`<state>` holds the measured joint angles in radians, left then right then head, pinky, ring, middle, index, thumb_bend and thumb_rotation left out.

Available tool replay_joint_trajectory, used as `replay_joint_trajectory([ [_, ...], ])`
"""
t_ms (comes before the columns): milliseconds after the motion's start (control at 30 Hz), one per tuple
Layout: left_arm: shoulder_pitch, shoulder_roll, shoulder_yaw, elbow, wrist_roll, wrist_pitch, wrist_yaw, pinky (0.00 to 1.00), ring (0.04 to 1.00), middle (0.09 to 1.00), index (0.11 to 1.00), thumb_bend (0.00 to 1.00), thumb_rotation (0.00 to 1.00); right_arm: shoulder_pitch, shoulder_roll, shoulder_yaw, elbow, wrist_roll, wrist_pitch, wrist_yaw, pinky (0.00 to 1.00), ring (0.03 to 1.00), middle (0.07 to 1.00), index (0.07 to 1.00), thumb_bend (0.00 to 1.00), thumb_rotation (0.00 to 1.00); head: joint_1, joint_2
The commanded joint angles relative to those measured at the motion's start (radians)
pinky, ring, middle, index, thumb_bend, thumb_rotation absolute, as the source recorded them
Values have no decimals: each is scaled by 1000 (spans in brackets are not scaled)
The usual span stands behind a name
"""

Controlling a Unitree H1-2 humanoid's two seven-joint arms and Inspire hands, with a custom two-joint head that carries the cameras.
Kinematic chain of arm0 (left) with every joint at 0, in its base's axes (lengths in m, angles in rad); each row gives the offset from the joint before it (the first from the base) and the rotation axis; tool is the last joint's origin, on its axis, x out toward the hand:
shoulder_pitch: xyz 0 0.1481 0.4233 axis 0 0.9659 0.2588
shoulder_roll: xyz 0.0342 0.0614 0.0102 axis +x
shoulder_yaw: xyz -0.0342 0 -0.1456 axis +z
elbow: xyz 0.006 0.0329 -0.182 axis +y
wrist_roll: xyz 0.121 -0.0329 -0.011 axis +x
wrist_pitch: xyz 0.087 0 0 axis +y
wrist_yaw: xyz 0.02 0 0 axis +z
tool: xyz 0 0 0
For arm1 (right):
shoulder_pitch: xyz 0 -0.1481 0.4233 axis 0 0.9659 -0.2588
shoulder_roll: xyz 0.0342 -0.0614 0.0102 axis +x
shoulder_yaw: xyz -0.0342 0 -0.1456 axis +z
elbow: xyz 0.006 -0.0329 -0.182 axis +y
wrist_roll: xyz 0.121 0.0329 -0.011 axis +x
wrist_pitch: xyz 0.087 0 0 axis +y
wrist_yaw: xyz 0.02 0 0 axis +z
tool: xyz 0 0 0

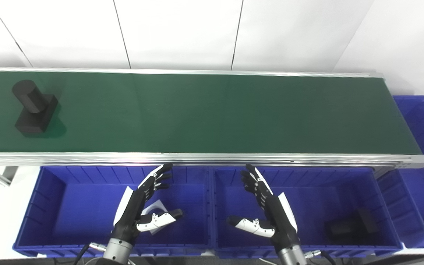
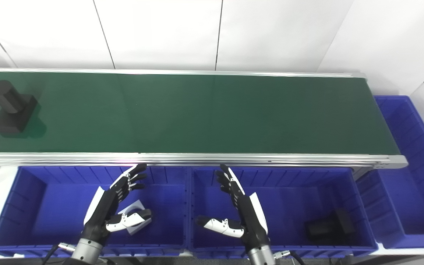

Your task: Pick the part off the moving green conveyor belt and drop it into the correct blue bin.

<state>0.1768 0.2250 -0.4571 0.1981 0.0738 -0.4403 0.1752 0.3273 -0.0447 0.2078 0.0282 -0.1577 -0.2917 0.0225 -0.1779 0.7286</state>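
belt [image 1: 212, 110]: a long green strip running left to right across the scene, with silver rails along its near and far edges; white wall panels stand behind it.
part [image 1: 33, 106]: black, a round cylinder joined to a blocky base, lying on the belt at its far left end, well apart from both hands and touched by neither.
left bin [image 1: 53, 206]: blue, just below the belt's near rail; a small white piece [image 2: 135, 213] lies on its floor, partly hidden behind the left hand.
middle bin [image 1: 322, 191]: blue, beside the left bin on its right, sharing a wall line; a dark block [image 1: 352, 224] sits on its floor toward the right near corner.
right bin [image 1: 421, 147]: blue, past the belt's right end, running away toward the wall.
left hand [image 1: 142, 206]: hovering over the left bin, fingers spread and pointing up toward the belt rail, thumb out to the right; released, nothing in it.
right hand [image 1: 267, 206]: hovering over the left part of the middle bin, fingers spread and pointing toward the rail, thumb out to the left; released, nothing in it.
hands: near each other, palms turned inward, apart from one another.
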Motion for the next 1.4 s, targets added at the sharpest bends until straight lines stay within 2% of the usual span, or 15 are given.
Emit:
replay_joint_trajectory([
  [0, -2, -5, 7, -24, 4, -30, -4, 756, 843, 896, 858, 752, 500, -1, 6, -1, -34, 1, -3, 3, 876, 907, 912, 961, 836, 427, 0, 0],
  [867, -6, -4, 6, -22, 8, -30, 0, 750, 840, 895, 855, 753, 504, -4, 5, 0, -32, -11, -5, 2, 867, 907, 914, 962, 829, 434, 7, -6],
  [1133, -15, -2, -28, 9, 39, -30, 43, 736, 827, 881, 849, 778, 529, -4, -7, -6, 1, 5, -41, 6, 874, 910, 918, 965, 806, 423, 95, -57],
  [1167, -16, -5, -34, 16, 42, -30, 53, 735, 826, 880, 848, 779, 525, -4, -11, -8, 6, 9, -50, 6, 876, 911, 918, 965, 805, 421, 128, -79],
  [1200, -17, -7, -39, 21, 46, -30, 61, 724, 821, 878, 844, 787, 523, -4, -13, -9, 9, 12, -55, 6, 870, 908, 916, 964, 802, 417, 128, -79],
  [1367, -36, -4, -101, 60, 82, -30, 146, 715, 808, 866, 829, 796, 518, -2, -28, -14, 27, 57, -72, 20, 896, 927, 925, 971, 791, 400, 225, -150],
])
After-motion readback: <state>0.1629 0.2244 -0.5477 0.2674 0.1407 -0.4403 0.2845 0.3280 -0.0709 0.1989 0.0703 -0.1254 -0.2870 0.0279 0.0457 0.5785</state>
